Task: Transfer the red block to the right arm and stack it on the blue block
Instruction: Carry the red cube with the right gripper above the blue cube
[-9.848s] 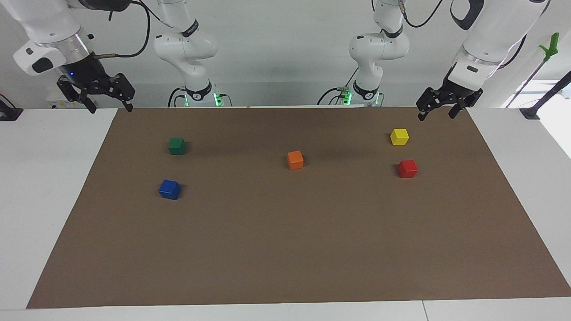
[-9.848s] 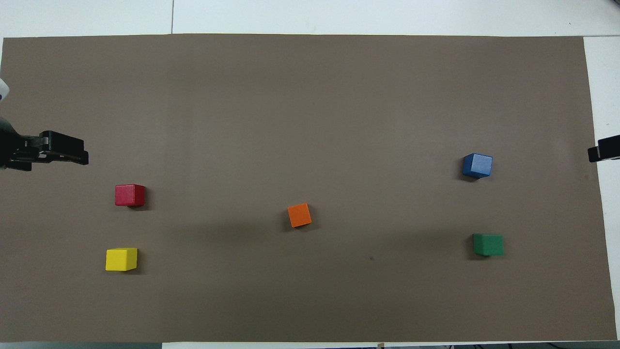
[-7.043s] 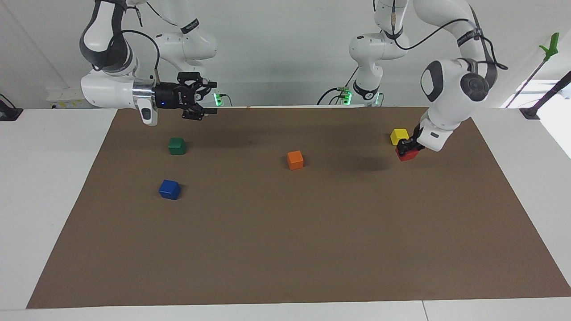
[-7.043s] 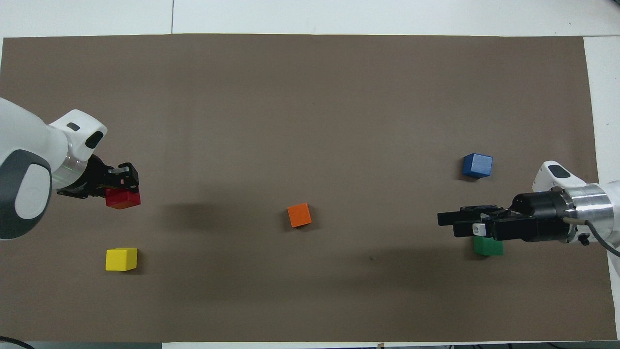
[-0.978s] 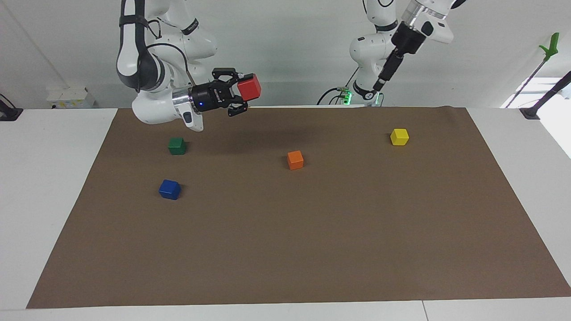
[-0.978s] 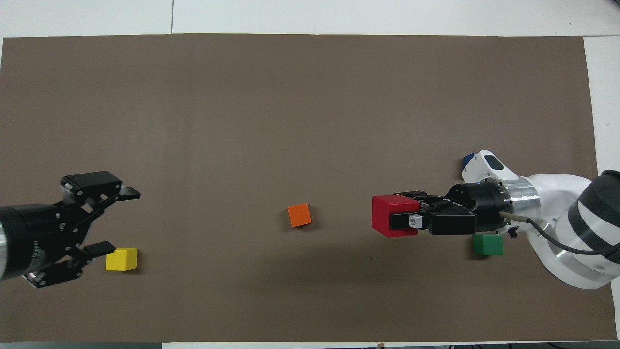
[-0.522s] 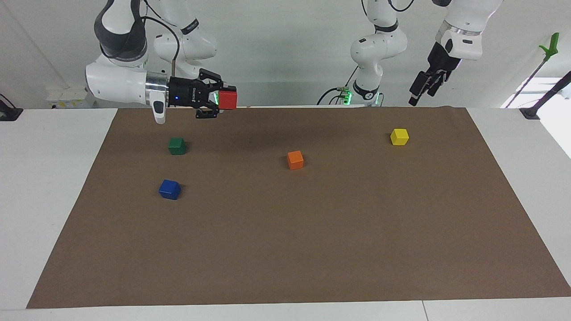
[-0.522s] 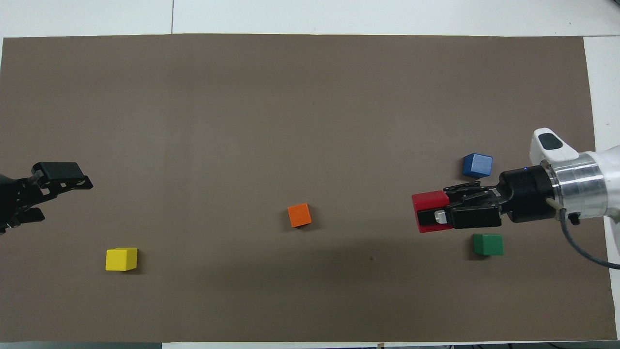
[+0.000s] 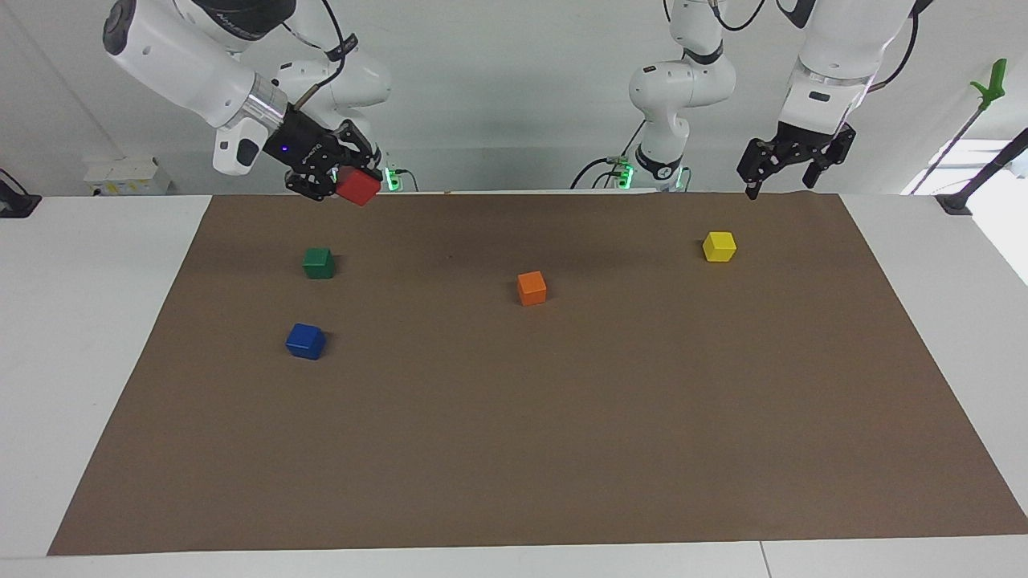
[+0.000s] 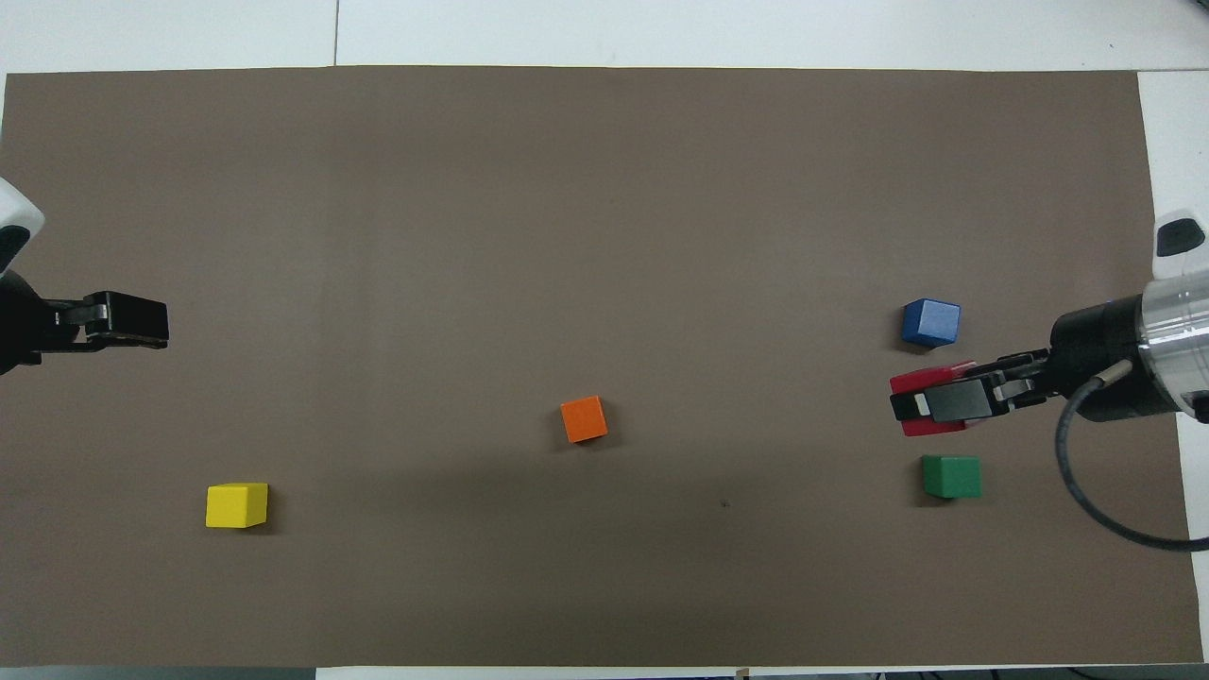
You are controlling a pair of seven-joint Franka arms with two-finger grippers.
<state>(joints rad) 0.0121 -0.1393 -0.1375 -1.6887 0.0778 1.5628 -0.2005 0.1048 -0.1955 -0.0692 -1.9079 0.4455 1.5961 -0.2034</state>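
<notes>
Right end effector [image 9: 347, 178] clamping red block [image 9: 358, 185] aloft — left end effector [image 9: 785, 164] spread, empty

In my overhead view the right gripper [image 10: 930, 403] covers most of the red block [image 10: 921, 382]; only strips of red show around its fingers. The picture's edge cuts off the right arm [image 10: 1166, 354] past the silver wrist ring. The left gripper [image 10: 127, 319] shows its black fingers and body there, with a bit of the white wrist. In my facing view the upper links of both arms run out of frame.
</notes>
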